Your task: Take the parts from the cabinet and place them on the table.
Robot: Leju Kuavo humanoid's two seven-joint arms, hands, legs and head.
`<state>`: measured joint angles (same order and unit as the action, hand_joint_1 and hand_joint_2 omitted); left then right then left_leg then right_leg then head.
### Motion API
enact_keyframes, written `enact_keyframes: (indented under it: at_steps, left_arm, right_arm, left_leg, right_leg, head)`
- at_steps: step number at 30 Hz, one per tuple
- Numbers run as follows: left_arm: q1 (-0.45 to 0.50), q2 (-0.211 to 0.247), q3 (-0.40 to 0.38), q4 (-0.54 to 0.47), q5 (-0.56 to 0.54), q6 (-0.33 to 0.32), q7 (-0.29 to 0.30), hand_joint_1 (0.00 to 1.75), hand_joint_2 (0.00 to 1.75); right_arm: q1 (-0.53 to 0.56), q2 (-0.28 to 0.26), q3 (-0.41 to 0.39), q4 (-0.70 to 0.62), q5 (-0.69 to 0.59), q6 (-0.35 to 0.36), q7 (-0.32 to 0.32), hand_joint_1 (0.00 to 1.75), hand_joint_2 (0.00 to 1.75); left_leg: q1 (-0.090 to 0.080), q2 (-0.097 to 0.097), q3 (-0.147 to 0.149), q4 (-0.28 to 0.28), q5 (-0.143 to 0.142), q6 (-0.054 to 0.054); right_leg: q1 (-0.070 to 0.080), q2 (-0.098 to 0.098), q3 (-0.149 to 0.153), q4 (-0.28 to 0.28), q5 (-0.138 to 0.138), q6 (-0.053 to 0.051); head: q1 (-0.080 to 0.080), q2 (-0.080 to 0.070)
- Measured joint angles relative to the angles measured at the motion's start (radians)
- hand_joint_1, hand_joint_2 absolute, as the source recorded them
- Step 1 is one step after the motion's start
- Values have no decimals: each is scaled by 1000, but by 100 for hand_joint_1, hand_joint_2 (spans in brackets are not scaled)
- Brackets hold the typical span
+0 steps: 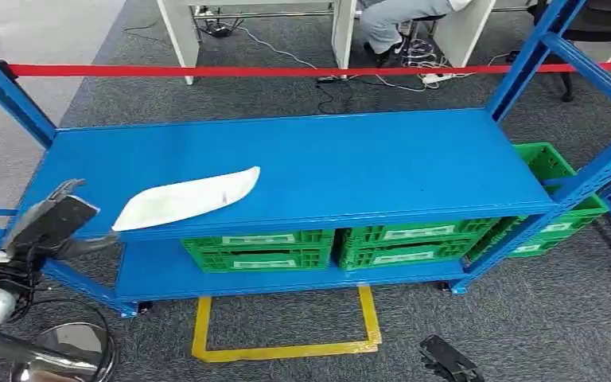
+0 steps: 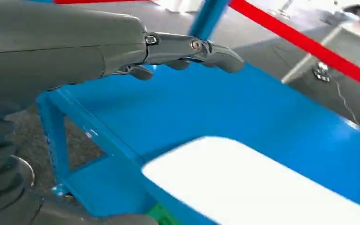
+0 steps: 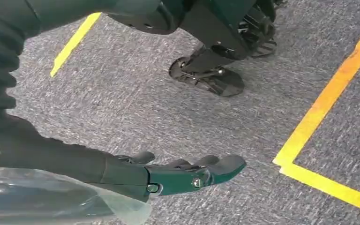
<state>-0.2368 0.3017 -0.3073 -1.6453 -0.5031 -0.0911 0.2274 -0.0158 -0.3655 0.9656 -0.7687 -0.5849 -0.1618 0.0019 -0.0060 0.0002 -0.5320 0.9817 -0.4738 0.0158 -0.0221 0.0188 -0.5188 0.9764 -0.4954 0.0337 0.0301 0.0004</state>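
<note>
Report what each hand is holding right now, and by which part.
Nothing is held. The left hand hovers open beside the end of the long white curved plastic part lying on the blue metal shelf, not gripping it. The right hand hangs empty over the grey carpet.

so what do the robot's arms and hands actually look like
The left hand is dark grey, with a smooth grey cover, slim dark fingers pinned by small silver screws, and a black ribbed cuff behind it. Its arm is silver with black cables near the joint. The right hand matches, with clear plastic film wrapped round its wrist.
</note>
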Motion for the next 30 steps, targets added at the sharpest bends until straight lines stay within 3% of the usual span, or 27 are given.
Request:
enact_keyframes:
  at_steps: [11,19,30]
  left_arm:
    - [-42,2,-99,51,-76,-85,71,0,175]
    - [-65,0,-145,79,-166,-89,103,0,175]
    - [-123,-23,-177,125,-242,-107,104,0,175]
  right_arm:
    - [1,21,-64,18,74,25,37,0,175]
    - [5,32,-103,16,121,36,60,0,175]
    - [9,48,-154,16,194,77,73,0,175]
  left_leg:
    - [0,0,0,0,0,0]
    - [0,0,-1,0,0,0]
    - [0,0,-1,0,1,1]
  right_leg:
    - [0,0,-1,0,0,0]
    - [0,0,-1,0,0,0]
    - [0,0,-1,0,0,0]
  head:
    - [0,0]
    - [0,0]
    - [0,0]
